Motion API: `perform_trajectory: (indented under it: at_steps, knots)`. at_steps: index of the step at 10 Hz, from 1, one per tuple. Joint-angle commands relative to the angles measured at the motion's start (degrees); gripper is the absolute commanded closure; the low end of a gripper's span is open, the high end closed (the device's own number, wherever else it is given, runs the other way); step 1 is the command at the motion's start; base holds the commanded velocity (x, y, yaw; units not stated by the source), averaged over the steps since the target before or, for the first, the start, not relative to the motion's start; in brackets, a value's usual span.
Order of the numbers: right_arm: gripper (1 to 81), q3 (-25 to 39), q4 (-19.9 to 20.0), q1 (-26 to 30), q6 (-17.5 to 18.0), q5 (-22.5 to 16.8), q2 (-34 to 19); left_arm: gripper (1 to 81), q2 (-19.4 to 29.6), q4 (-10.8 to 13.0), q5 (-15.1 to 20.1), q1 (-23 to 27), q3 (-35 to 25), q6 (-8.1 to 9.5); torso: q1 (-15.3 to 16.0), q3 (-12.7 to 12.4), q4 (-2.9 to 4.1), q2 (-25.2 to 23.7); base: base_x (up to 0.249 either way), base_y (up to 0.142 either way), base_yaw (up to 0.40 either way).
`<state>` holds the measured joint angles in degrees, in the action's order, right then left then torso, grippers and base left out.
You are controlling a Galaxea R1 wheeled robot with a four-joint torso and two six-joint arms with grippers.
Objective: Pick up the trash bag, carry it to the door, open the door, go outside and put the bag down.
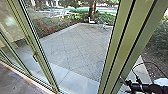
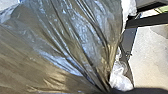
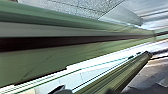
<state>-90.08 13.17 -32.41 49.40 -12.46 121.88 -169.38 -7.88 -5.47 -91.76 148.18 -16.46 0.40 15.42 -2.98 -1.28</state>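
Left gripper: the state of the jaws cannot be told. The trash bag [image 2: 75, 42], a dark, glossy plastic type, lies close to the left wrist camera; its folds converge into a tight gather, and crumpled white plastic [image 2: 121, 81] sits directly beside that gather. Beyond the bag is a pale ground surface [image 2: 151, 52]; whether it is indoors or outdoors cannot be determined. Right gripper [image 1: 123, 81]: located near the lower part of the broad green door frame [image 1: 122, 45]; contact with the frame cannot be confirmed, and the state of these jaws cannot be told either. The black right arm [image 1: 142, 87] extends behind it, with a thin black cable [image 1: 147, 63] looped above and a white component [image 1: 161, 81] alongside. In the right wrist view, the green frame shows at close range, with a dark groove running along its length. In the head view, a narrower green upright [image 1: 27, 42] carries a dark door handle [image 1: 35, 57] and stands next to glazed panels. A dark floor [image 1: 15, 81] adjoins the base of the glazing on the robot's side. On the far side, a light paving strip [image 1: 71, 78] borders a patio [image 1: 75, 47] laid in a grid pattern. At the patio's far edge stand a white chair [image 1: 91, 21] and a tree trunk [image 1: 92, 10], with low planting [image 1: 47, 26] along the margin.
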Motion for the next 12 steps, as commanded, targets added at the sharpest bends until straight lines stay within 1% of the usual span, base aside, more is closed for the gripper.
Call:
perform_trajectory:
  at_steps: [1, 2, 5, 7, 8, 12]
  knots:
    - [1.0, -1.1, 0.8, 8.6, 2.4, -1.1, -7.7, 81.1, 0.4, 0.5, 4.5, -1.0, -0.4, -0.33, 0.0, 0.0, 0.0, 0.0, 0.0, 0.0, 0.0]
    - [1.0, -0.5, 0.5, 9.9, 2.3, -1.3, -8.6, 81.1, 0.4, 0.5, 4.5, -1.1, -0.4, -0.42, 0.0, 0.0, 0.0, 0.0, 0.0, 0.0, 0.0]
    - [1.0, 3.0, -1.9, 14.2, 2.5, -2.5, -12.4, 81.1, 0.0, 0.6, 4.5, -1.3, -0.4, -0.51, 0.0, 0.1, 0.02, 0.0, 0.0, 0.0, 0.0]
    - [1.0, 5.5, -3.0, 16.4, 2.5, -3.3, -15.7, 81.1, -0.3, 0.6, 4.5, -1.2, -0.4, -0.51, 0.0, 0.1, 0.02, 0.0, 0.0, 0.0, 0.0]
    - [1.0, 6.5, -3.5, 17.9, 2.6, -5.5, -16.7, 81.1, -0.3, 0.6, 4.5, -1.3, -0.4, -0.51, 0.0, 0.1, 0.04, 0.0, 0.0, 0.0, 0.0]
    - [1.0, 10.3, -6.0, 23.0, 2.6, -7.3, -20.3, 81.1, -0.4, 0.6, 4.5, -1.5, -0.4, -0.51, 0.0, 0.1, 0.06, 0.1, 0.0, 0.0, 0.0]
